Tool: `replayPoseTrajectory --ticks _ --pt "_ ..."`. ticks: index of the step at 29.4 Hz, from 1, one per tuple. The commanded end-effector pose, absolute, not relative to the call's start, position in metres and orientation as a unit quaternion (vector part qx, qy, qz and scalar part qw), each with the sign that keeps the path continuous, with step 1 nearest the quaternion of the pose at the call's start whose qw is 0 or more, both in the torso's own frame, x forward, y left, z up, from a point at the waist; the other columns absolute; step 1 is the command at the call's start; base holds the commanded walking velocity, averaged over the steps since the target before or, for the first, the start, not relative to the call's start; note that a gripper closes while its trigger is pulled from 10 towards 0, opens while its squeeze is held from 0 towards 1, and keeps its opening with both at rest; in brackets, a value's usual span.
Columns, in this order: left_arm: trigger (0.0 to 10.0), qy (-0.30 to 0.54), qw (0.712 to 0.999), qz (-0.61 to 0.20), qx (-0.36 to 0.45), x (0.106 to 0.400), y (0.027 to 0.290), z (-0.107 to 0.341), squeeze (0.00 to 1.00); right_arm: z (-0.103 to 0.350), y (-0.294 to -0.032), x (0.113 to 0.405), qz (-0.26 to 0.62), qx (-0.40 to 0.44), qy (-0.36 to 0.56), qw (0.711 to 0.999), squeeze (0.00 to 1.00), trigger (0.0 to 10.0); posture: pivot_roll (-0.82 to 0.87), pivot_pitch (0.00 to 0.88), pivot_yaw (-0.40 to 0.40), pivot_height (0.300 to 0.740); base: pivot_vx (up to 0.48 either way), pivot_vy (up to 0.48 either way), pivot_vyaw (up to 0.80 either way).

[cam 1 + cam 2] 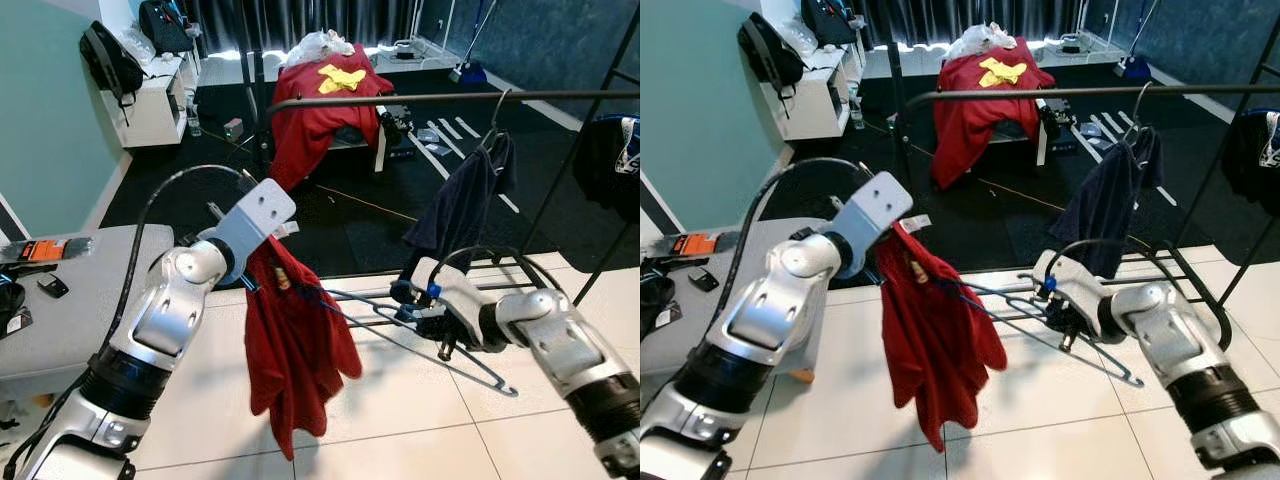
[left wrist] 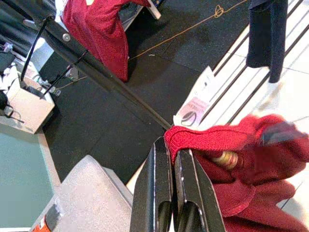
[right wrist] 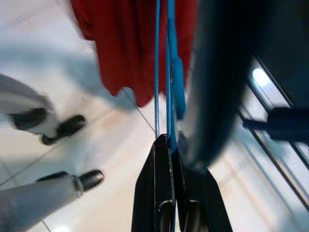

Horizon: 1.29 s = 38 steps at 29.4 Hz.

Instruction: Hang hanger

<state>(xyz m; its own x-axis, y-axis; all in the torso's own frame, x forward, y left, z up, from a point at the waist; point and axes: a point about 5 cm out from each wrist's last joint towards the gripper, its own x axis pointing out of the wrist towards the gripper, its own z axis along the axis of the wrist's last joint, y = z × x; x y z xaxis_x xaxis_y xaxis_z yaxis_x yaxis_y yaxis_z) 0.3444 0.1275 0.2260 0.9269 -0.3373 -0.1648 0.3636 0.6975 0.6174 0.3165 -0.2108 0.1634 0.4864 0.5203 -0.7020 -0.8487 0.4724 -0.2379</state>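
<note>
Red cloth is the thing to watch: a red garment (image 1: 295, 345) hangs limp well below the rail (image 1: 450, 98) of the clothes rack, its collar pinched tight in the left hand (image 2: 173, 159), whose two black fingers are closed on the knit edge; the blue wire hanger (image 1: 400, 325) runs out of that garment toward the right hand (image 3: 170, 145), which is clamped narrow on the wire; so both hands hold the load, left on the cloth, right on the hanger.

The hanger's long axis lies nearly level and slanting, from the garment's neck across to the right hand and on past it toward the floor, well under the rail; I judge that the hook end must be turned up and lifted to the rail, which stands above and beyond both hands; where the hook itself sits I cannot tell. The right hand is the nearer of the two to the rail's free stretch, just below a dark blue garment (image 1: 462, 205) already hanging from it.

Of containers near the rail I see none in use; a grey padded bench lies off to the left of the rail, with small items on it.
</note>
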Motion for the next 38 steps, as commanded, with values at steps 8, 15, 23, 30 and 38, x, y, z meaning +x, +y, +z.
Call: replayPoseTrajectory --ticks 8,15,23,30,38 --pt "10.0 0.033 0.914 -0.217 0.340 0.341 0.121 0.232 0.00 0.198 -0.196 0.321 0.500 -0.290 0.201 0.791 0.00 10.0 0.06 0.043 0.034 0.740 0.000 0.000 0.00" --pt "10.0 0.050 0.912 -0.225 0.340 0.340 0.122 0.231 0.00 0.207 -0.203 0.332 0.480 -0.328 0.210 0.786 0.00 10.0 0.06 0.035 0.034 0.740 0.000 0.000 0.00" --pt "10.0 0.077 0.909 -0.231 0.338 0.343 0.122 0.230 0.00 0.206 -0.204 0.338 0.529 -0.277 0.249 0.762 0.00 10.0 0.06 0.042 0.017 0.740 0.000 0.000 0.00" --pt "10.0 0.094 0.917 -0.220 0.319 0.347 0.127 0.237 0.00 0.184 -0.227 0.349 0.462 -0.344 0.334 0.746 0.00 10.0 0.06 0.048 0.017 0.740 0.000 0.000 0.00" --pt "10.0 0.153 0.909 -0.203 0.329 0.346 0.135 0.230 0.00 0.199 -0.235 0.358 0.431 -0.358 0.324 0.762 0.00 10.0 0.05 0.052 0.014 0.740 0.000 0.000 0.00"
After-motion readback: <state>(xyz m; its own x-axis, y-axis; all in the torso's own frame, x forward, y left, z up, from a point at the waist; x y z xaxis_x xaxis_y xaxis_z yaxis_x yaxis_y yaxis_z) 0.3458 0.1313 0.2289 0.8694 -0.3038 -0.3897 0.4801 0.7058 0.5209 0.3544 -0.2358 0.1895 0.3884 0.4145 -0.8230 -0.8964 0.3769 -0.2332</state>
